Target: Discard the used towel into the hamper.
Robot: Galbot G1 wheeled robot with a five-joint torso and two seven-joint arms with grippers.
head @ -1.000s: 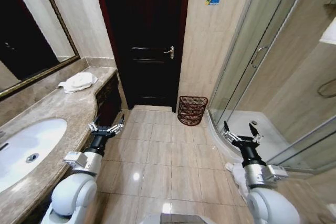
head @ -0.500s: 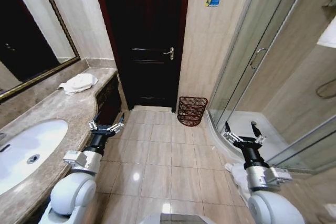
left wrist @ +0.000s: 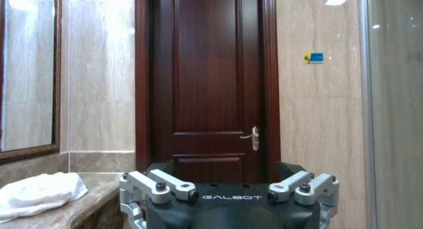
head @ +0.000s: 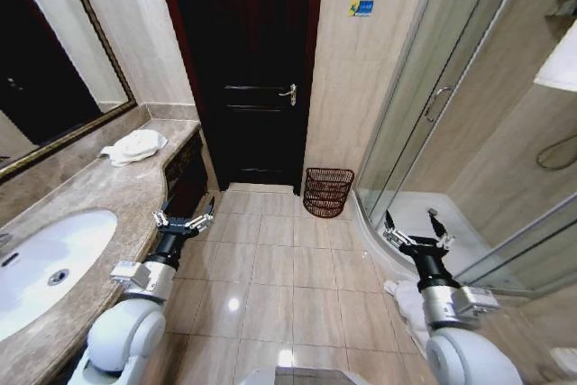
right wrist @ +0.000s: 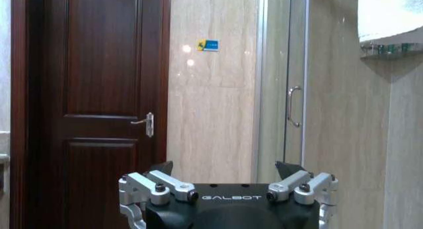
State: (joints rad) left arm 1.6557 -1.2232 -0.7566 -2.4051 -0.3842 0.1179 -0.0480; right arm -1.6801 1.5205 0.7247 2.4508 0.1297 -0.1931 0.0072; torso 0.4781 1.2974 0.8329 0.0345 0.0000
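Observation:
The used towel (head: 135, 145) is a crumpled white bundle on the marble counter's far end, left of the door; it also lies at the edge of the left wrist view (left wrist: 36, 194). The hamper (head: 327, 192), a small red-brown woven basket, stands on the floor against the wall right of the door. My left gripper (head: 183, 218) is open beside the counter's front edge, well short of the towel. My right gripper (head: 415, 230) is open over the floor near the shower threshold. Both hold nothing, and each wrist view shows spread fingers (left wrist: 158, 187) (right wrist: 158, 188).
A dark wooden door (head: 243, 69) faces me. The counter (head: 108, 196) with a white sink (head: 54, 259) and a mirror (head: 45, 69) runs along the left. A glass shower enclosure (head: 433, 105) fills the right. Something white (head: 403, 299) lies on the floor by my right arm. Tiled floor (head: 279, 259) lies between.
The whole head view has shifted slightly, so the camera moved. Both arms keep the same pose and both grippers stay open. The towel and the hamper stay in their places.

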